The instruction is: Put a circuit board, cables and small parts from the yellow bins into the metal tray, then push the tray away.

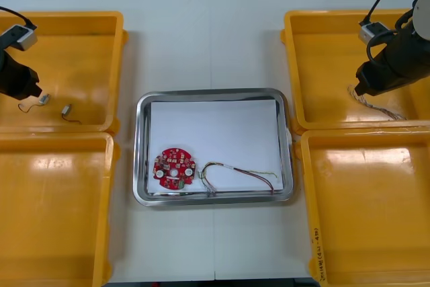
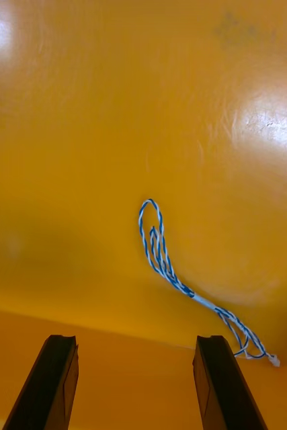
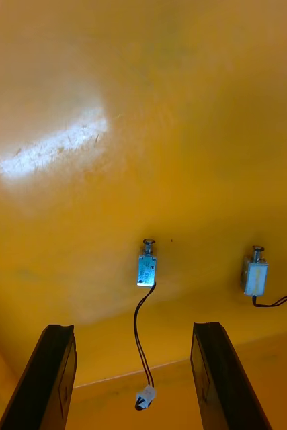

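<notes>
My left gripper (image 1: 32, 91) (image 3: 133, 328) hangs open in the far left yellow bin (image 1: 74, 45), just above a small metal part (image 1: 44, 99) (image 3: 146, 270) with a black lead. A second small metal part (image 1: 66, 109) (image 3: 254, 277) lies beside it. My right gripper (image 1: 358, 89) (image 2: 135, 338) is open in the far right yellow bin (image 1: 329, 52), over a twisted blue and white cable (image 1: 377, 106) (image 2: 177, 279). The metal tray (image 1: 213, 92), white inside, holds a round red circuit board (image 1: 173, 166) and a red and yellow cable (image 1: 238, 172).
Two more yellow bins stand at the near left (image 1: 54, 220) and the near right (image 1: 369, 220). Bare table lies beyond the tray's far rim, between the far bins. The bin walls rise close beside both grippers.
</notes>
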Robot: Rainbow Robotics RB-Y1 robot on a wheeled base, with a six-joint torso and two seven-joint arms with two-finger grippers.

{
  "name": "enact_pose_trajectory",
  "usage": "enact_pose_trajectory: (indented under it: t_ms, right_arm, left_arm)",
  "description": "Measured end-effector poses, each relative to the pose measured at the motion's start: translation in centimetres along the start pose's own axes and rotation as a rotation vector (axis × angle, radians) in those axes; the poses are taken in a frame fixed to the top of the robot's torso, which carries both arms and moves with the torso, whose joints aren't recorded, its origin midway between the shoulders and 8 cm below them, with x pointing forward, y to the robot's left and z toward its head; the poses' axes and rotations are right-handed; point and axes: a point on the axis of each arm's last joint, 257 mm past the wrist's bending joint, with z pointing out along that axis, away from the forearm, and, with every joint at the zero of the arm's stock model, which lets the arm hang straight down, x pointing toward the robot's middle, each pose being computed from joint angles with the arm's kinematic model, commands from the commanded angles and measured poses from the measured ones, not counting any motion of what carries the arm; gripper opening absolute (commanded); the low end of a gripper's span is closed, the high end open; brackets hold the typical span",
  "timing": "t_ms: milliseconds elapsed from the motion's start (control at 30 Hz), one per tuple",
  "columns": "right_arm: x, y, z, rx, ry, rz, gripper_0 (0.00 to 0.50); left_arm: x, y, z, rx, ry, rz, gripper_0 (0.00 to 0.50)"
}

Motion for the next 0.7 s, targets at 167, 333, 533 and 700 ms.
enact_pose_trajectory:
  t_ms: [167,333,533,700]
  right_arm:
    - [-0.3,-0.5,0.7,0.002,-0.015,-0.195,0.500]
    - [-0.1,-1.2,1.6,0.001,-0.016,-0.215,0.500]
    - [0.2,-2.3,3.0,0.004,-0.019,-0.374,0.500]
    - [0.5,-3.3,4.2,0.009,-0.026,-0.388,0.500]
  left_arm:
    - [0.6,0.0,0.5,0.014,0.015,-0.019,0.500]
    - [0.8,0.1,0.7,0.016,0.017,-0.024,0.500]
    - [0.5,0.0,1.7,0.022,-0.001,-0.039,0.500]
    - [0.3,-1.0,3.1,0.044,-0.014,-0.057,0.500]
